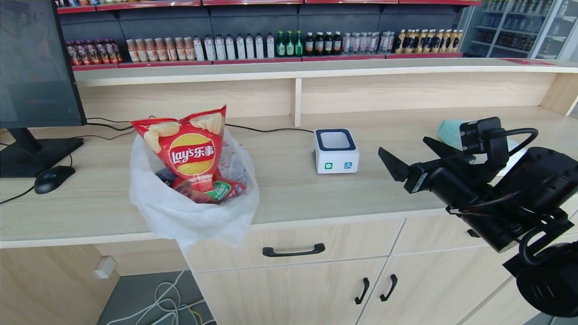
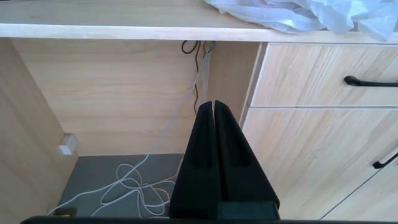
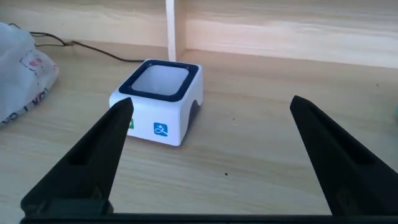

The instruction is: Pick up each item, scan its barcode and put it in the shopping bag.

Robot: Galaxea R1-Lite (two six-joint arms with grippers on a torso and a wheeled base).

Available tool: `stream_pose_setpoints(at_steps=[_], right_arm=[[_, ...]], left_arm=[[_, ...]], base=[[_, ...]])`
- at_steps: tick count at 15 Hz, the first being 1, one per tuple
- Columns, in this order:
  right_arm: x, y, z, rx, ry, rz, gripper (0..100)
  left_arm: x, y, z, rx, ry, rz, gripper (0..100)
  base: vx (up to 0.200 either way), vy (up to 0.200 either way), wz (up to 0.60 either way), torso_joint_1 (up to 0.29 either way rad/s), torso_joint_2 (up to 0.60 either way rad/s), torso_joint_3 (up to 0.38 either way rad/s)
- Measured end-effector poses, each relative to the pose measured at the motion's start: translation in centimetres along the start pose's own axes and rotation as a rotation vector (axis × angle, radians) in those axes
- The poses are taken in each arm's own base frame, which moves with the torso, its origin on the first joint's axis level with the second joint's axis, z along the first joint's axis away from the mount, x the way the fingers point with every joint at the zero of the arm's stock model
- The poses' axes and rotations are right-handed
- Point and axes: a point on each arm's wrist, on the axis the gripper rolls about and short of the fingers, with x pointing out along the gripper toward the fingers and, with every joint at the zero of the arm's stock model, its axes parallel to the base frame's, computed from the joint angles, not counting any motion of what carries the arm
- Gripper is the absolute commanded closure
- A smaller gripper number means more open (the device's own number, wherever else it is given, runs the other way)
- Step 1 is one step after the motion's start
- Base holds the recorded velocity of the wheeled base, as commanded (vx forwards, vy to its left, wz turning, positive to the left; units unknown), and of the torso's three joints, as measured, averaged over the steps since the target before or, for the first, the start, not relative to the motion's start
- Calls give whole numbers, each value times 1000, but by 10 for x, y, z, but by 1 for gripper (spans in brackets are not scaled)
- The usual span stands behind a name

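A white plastic shopping bag (image 1: 194, 212) sits at the counter's front edge, left of centre; a corner of the bag (image 2: 298, 15) hangs over the edge in the left wrist view. A red chip bag (image 1: 192, 149) stands upright in it above other packets. The white barcode scanner (image 1: 336, 150) with a dark-rimmed window stands mid-counter and appears again as the scanner (image 3: 158, 102). My right gripper (image 1: 408, 155) hovers open and empty over the counter to the scanner's right, fingers (image 3: 93, 162) spread wide. My left gripper (image 2: 213, 109) is held shut and empty just above counter level, facing the cabinet. A teal packet (image 1: 449, 131) lies at the right, partly hidden behind the right arm.
A monitor (image 1: 36, 67) and a black mouse (image 1: 53, 177) sit at the counter's left, with cables running behind the bag. A raised wooden shelf (image 1: 316, 74) backs the counter. Drawers and doors with black handles (image 1: 293, 249) are below. Loose cables (image 2: 130, 186) lie on the floor.
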Motion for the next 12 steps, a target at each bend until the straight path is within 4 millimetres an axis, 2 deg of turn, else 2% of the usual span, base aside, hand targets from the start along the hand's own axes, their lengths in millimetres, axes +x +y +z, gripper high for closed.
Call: stream_pose_setpoints(at_steps=[6,9,12], right_arm=[[-9,-17,3,-29,-2,-58,0],[-9,-19,8,-26,-21,-59,0],[-15,-20,5,-13,-4,-65,0]], left_arm=[[0,0,0,-1,0,1,100],[0,0,0,-2,0,0,100],[0,0,0,0,0,0,100]], base=[[0,-200,0,3,3,2],[0,-200,0,2,-1,2],[0,-200,600,6,4,5]])
